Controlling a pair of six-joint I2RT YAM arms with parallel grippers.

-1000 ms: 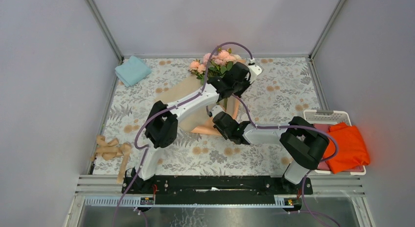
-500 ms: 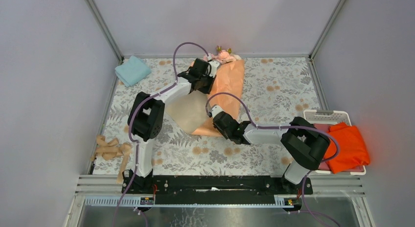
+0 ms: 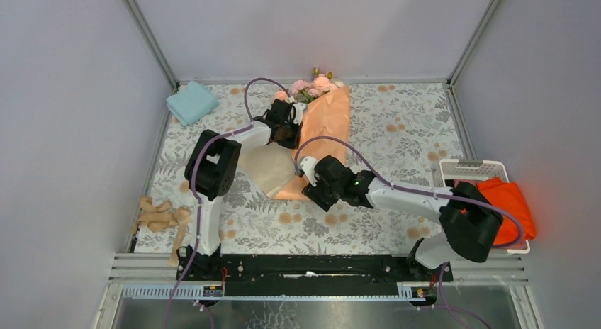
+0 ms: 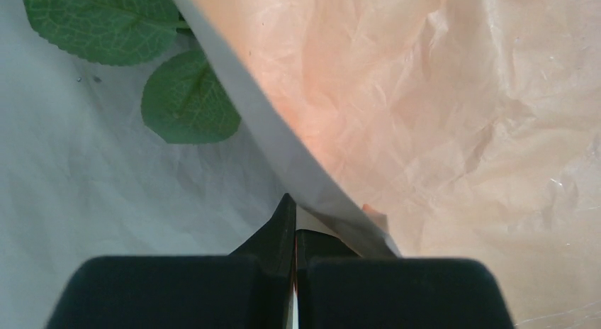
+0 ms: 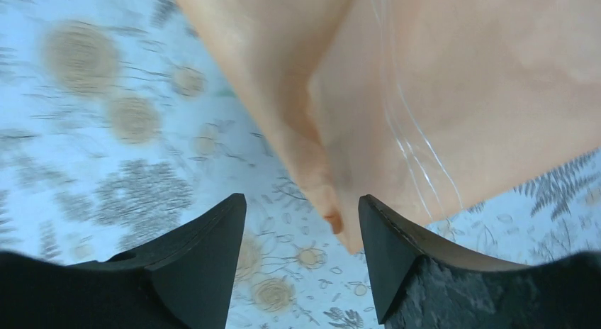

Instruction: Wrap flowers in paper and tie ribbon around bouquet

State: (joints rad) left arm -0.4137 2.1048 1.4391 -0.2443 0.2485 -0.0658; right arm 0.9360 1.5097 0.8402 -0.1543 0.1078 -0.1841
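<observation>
Crinkly matte paper (image 4: pixel 453 109), finely veined leaves (image 4: pixel 188 102) — smooth matte black plastic right tool (image 5: pixel 301 201)

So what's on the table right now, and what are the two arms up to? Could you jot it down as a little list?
flowers: pink roses at the far edge, heads poking out of the wrap
paper: peach sheet, folded over the flowers
left gripper: shut on the paper's edge
right gripper: open, at the paper's near corner
ribbon: lying loose at the near left, untouched
extras: light-blue cloth far left; orange cloth in a white basket at the right
</observation>
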